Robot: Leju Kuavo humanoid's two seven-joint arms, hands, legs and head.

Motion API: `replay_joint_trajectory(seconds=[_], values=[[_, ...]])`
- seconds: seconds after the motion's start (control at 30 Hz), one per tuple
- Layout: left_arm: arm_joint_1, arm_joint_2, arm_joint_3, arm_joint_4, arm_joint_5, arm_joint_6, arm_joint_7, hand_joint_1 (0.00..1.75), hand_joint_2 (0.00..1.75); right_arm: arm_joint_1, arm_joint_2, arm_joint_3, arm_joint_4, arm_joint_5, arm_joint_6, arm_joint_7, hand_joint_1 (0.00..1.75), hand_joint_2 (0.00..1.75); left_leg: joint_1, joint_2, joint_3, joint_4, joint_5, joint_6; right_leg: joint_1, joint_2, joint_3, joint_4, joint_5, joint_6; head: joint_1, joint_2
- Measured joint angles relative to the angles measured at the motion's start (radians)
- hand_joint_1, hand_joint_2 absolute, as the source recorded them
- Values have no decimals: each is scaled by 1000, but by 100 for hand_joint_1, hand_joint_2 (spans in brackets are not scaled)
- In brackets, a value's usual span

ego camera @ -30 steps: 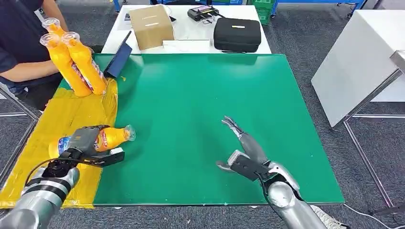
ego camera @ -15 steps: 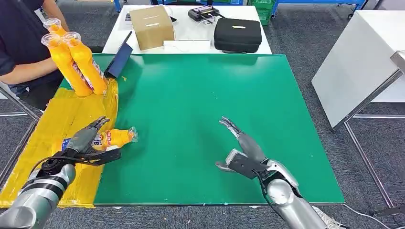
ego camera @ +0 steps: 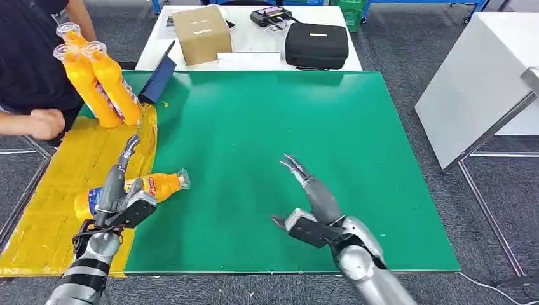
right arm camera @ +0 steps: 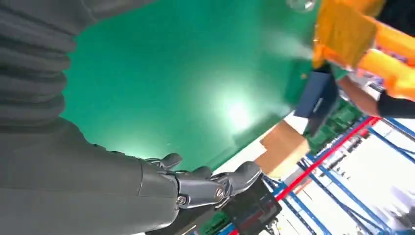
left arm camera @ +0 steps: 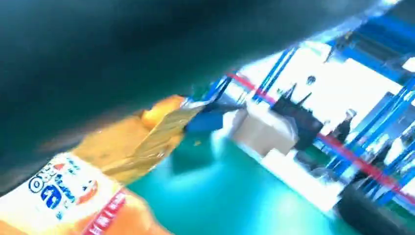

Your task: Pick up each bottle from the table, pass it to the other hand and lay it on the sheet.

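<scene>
Left hand point(ego camera: 117, 190): fingers spread, holding nothing, beside bottle point(ego camera: 136, 189) lying across yellow sheet point(ego camera: 57, 184) edge. Right hand point(ego camera: 311, 206): spread, empty. I judged release done; next, another bottle.

Lab or workshop: blue racking point(right arm camera: 337, 161), grey carpet point(ego camera: 407, 57), worktables point(ego camera: 254, 44).

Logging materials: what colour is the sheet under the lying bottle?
Yellow; the sheet under the bottle shows best in the head view.
</scene>
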Motion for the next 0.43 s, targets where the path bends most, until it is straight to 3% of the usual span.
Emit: replay_joint_trajectory(seconds=[0.1,0.27,0.43], values=[[29,-44,24,-88,189,-103,-54,0,0,12,38,-8,0,39,-83,-28,0,0,1,0,0,0,0,0,1,0,0,0,0,0,1,0],[92,-134,3,-298,375,-314,-42,0,0,47,156,-6,-34,66,-249,-87,0,0,1,0,0,0,0,0,1,0,0,0,0,0,0,0],[172,-173,-97,-474,402,-366,-42,0,0,66,207,-4,-81,47,-293,-95,0,0,0,0,-1,0,-1,-1,0,0,-1,0,-1,0,0,0]])
